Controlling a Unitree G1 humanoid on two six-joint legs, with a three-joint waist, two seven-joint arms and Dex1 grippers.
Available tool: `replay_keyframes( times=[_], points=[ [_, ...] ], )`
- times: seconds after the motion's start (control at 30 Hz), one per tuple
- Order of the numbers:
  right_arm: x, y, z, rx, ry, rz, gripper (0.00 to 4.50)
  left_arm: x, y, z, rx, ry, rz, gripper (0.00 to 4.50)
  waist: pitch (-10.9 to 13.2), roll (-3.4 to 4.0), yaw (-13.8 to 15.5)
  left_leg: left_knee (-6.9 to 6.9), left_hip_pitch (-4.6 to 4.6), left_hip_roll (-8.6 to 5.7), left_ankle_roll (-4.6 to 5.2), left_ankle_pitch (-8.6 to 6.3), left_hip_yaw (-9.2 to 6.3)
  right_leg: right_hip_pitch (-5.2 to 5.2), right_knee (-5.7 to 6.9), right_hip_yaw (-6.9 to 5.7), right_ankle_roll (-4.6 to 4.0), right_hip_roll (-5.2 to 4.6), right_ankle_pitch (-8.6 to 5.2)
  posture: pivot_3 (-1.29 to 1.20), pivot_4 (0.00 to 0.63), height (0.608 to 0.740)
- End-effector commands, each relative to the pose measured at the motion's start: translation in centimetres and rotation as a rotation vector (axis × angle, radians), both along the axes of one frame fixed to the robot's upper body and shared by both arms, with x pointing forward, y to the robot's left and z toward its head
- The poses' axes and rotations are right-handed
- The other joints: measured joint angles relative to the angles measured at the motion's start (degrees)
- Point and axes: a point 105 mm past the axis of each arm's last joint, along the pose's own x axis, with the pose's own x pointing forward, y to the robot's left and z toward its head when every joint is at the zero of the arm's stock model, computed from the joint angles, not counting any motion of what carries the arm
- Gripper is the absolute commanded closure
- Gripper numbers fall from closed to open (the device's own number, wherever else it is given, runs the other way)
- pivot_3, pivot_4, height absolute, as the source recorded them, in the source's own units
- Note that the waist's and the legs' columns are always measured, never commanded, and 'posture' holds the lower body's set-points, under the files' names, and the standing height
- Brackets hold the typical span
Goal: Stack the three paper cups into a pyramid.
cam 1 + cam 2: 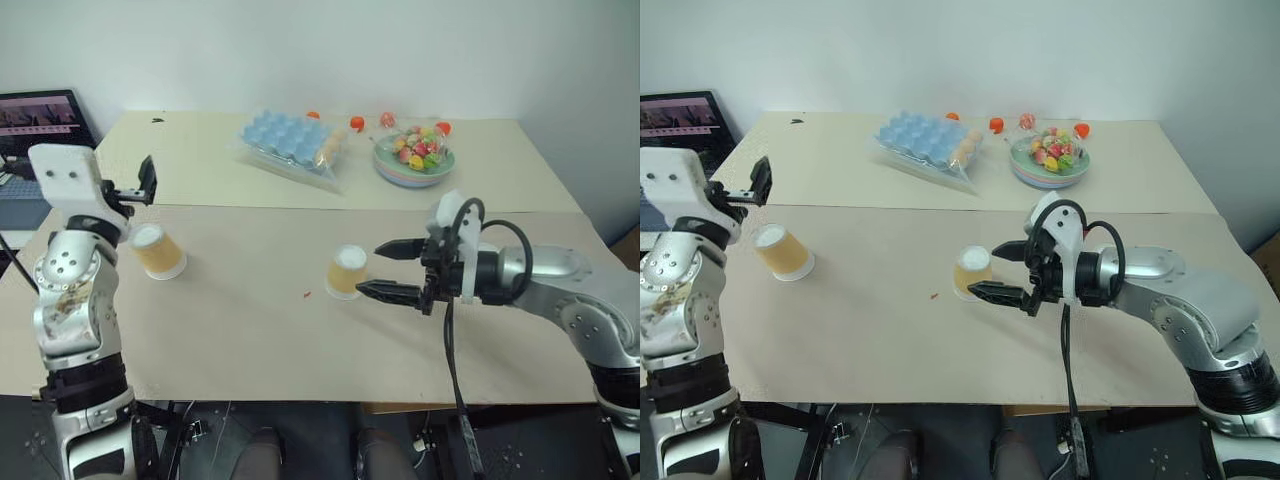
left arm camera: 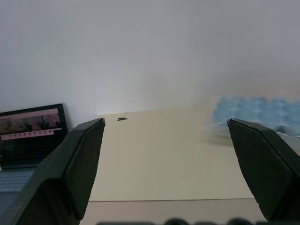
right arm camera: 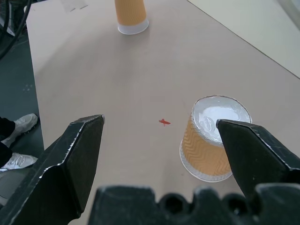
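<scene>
On the worktop, the left gripper hangs jaws apart above one upside-down paper cup, while a second cup stands just beside the right gripper, its jaws also apart.

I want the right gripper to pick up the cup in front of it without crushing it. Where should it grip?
Probably mid-wall: the paper cup stands upside down, base up, widening toward the table. The open right gripper can come in level from its own side, one finger on each side of the tapered wall.
</scene>
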Motion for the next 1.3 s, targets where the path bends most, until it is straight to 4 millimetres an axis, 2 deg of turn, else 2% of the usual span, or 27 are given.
replay_keyframes(
  times=[0.03,0.1,0.17,0.47,0.63,0.77,0.97,1.3],
  points=[
    [0.0,0.3,1.3,0.007,-0.065,0.030,0.00,-1.0,0.5,-0.1,0.008,-0.023,0.015,0.06,0.0,0.00,0.0,0.00,0.01,0.00,0.00,0.00,0.00,0.00,0.01,0.00,0.00,0.00,0.00,0.00,0.150,0.740],
    [0.0,0.1,1.2,-0.004,-0.069,0.026,0.00,-1.0,0.6,-2.2,-0.023,0.034,0.008,0.06,0.0,0.00,0.0,0.00,0.02,0.00,0.00,0.00,0.00,0.01,0.03,0.00,-0.01,0.00,0.00,0.00,0.150,0.740],
    [0.0,0.0,1.3,-0.010,-0.072,0.020,0.00,-1.1,0.6,-3.3,-0.033,0.050,0.008,0.06,0.0,0.00,0.0,0.00,0.03,0.00,0.00,0.00,0.01,0.01,0.03,0.00,-0.01,0.00,0.01,0.00,0.150,0.740],
    [-0.2,-0.5,1.5,-0.025,-0.084,-0.008,0.00,-0.8,-0.3,-5.8,-0.075,0.073,-0.013,0.06,0.0,0.00,0.0,0.00,0.02,-0.01,0.00,0.00,0.00,0.02,0.02,-0.01,-0.02,-0.02,0.01,0.00,0.150,0.740],
    [-0.2,-0.7,1.6,-0.027,-0.088,-0.023,0.00,-0.3,0.3,-6.8,-0.135,0.089,0.006,0.06,0.0,0.00,-0.1,0.00,0.02,0.00,0.00,0.00,0.00,0.02,0.03,-0.01,-0.02,-0.01,0.01,0.00,0.150,0.740],
    [-0.2,-0.8,1.6,-0.029,-0.088,-0.029,0.00,0.2,0.7,-7.1,-0.154,0.099,0.014,0.06,0.0,0.00,-0.1,0.00,0.03,0.00,0.00,0.00,0.00,0.02,0.03,-0.01,-0.02,0.00,0.01,0.00,0.150,0.740],
    [-0.2,-0.9,1.7,-0.033,-0.093,-0.043,0.00,0.5,0.5,-6.2,-0.138,0.075,0.014,0.06,0.0,0.00,-0.1,0.00,0.02,-0.01,0.00,0.00,0.00,0.02,0.02,-0.01,-0.02,0.00,0.01,0.00,0.150,0.740],
    [-0.2,-0.9,1.7,-0.031,-0.095,-0.052,0.00,0.9,1.0,-5.9,-0.158,0.073,0.044,0.06,0.0,0.00,-0.2,0.00,0.02,-0.01,0.00,0.00,0.00,0.02,0.03,-0.01,-0.02,0.00,0.01,0.00,0.150,0.740]
  ],
)
